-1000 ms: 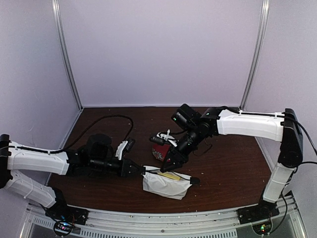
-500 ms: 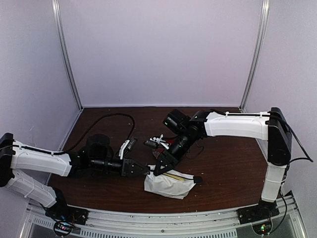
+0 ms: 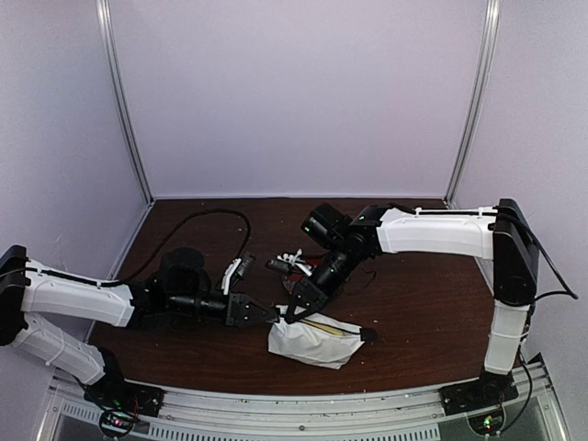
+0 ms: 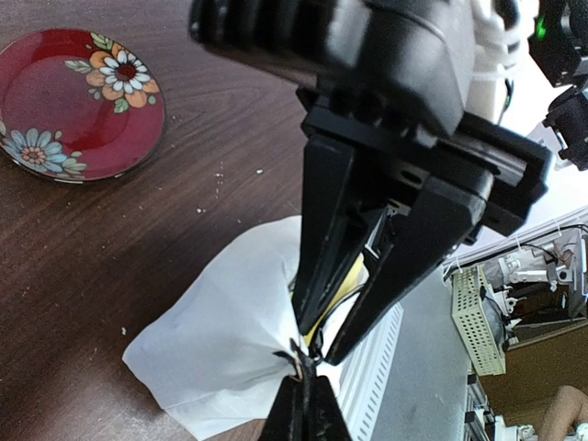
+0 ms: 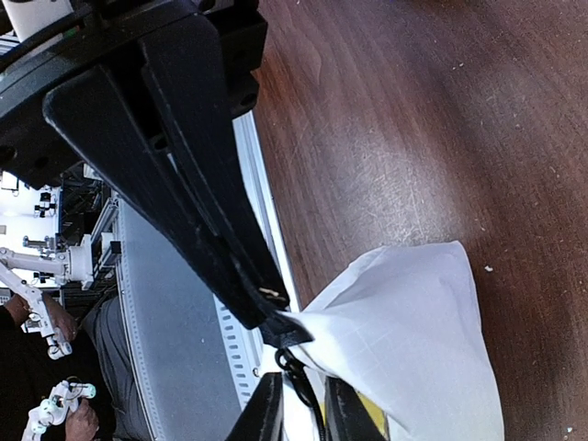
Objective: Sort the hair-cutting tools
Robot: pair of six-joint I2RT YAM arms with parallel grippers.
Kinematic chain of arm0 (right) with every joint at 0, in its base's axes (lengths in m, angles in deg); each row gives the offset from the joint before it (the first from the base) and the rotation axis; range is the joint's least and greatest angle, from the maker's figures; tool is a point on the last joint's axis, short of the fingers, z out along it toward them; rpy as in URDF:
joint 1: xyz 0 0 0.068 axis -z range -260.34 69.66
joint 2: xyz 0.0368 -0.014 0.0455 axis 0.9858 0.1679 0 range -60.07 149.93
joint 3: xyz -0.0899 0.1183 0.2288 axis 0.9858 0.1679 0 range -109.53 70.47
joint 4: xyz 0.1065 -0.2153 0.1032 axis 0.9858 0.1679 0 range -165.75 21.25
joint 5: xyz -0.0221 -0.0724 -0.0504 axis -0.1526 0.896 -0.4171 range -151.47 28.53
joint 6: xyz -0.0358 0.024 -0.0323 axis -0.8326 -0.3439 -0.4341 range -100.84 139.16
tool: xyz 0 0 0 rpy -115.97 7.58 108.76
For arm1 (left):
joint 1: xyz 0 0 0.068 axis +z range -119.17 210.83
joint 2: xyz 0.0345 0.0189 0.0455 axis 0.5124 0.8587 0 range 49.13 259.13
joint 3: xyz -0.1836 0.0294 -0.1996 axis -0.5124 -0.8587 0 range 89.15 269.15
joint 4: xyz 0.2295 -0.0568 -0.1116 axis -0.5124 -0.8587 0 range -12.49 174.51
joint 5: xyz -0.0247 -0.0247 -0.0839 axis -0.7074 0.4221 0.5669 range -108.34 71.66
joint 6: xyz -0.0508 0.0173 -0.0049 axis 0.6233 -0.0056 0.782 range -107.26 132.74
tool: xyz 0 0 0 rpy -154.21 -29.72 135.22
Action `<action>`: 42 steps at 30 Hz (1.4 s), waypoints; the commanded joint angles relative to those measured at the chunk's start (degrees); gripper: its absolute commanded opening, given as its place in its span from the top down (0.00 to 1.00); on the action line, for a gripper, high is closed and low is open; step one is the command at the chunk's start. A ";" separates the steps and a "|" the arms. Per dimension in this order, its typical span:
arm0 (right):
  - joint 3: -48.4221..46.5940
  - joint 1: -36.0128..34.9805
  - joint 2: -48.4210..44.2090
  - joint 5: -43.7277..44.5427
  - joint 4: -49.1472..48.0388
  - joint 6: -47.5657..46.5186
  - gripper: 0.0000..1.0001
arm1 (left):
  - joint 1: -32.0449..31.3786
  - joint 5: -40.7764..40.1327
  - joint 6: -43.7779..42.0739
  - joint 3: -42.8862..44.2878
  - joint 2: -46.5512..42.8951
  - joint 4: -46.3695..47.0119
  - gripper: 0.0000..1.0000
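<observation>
A white pouch (image 3: 308,342) (image 4: 211,340) (image 5: 413,340) lies near the table's front edge. My left gripper (image 3: 269,315) (image 4: 304,372) is shut on the edge of its mouth and holds it up. My right gripper (image 3: 290,312) (image 4: 326,342) (image 5: 303,381) reaches to the zipper at the pouch's left end from the far side. Its fingers stand close together around the pouch's thin black zipper pull. Something yellow (image 4: 357,284) shows inside the pouch. A black end (image 3: 366,334) sticks out of the pouch's right side. The rest of the hair-cutting tools are hidden.
A red plate (image 4: 55,83) with flower patterns lies on the dark wood beyond the pouch. The small white and black parts behind the right gripper are its own camera and mount. A black cable (image 3: 197,220) loops at the back left. The metal front rail (image 4: 372,367) runs just past the pouch.
The right arm swung left and lowered its gripper to the zipper pull at the pouch's left end, and its fingers drew closer together. The left gripper kept its hold on the pouch edge.
</observation>
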 commanded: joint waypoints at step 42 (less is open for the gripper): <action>5.72 15.55 -7.57 4.12 16.33 -15.70 0.83 | 0.39 -29.49 -3.64 1.47 -12.79 -27.60 0.77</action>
